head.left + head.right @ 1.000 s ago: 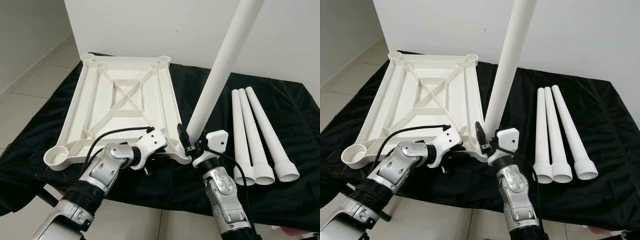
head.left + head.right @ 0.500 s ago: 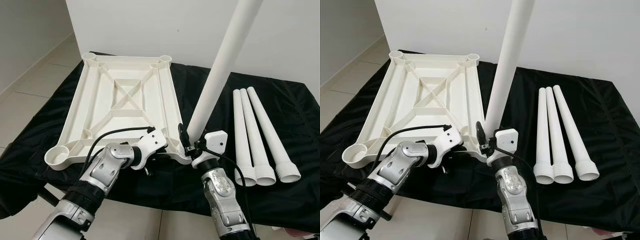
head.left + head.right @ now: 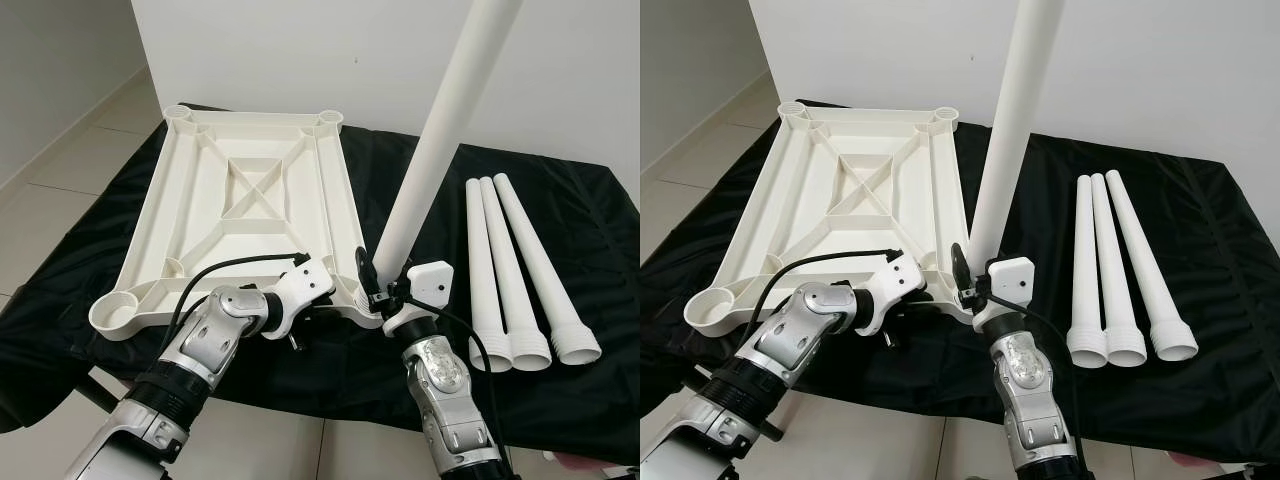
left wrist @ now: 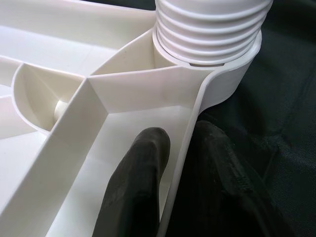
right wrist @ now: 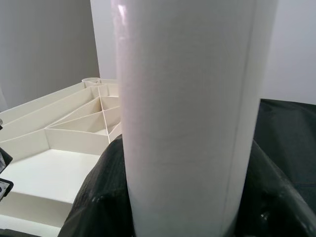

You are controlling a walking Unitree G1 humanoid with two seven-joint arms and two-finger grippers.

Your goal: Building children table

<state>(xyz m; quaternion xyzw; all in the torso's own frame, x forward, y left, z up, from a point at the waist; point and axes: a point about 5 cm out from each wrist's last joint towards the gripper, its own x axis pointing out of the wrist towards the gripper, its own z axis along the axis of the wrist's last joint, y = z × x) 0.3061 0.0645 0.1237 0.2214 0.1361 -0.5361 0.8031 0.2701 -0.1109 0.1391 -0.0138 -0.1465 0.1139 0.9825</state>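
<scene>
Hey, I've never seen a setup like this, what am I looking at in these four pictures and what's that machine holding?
A humanoid robot is putting together a small white table. The two wide pictures come from cameras in its head, looking down. The other two come from cameras on its wrists, looking along its black fingers. On a black cloth lies the tabletop, upside down, ribs showing. Three spare legs lie beside it. The right gripper is shut on a fourth leg, standing upright with its ribbed end in a near corner socket. The left gripper pinches the tabletop's rim next to that socket.
</scene>
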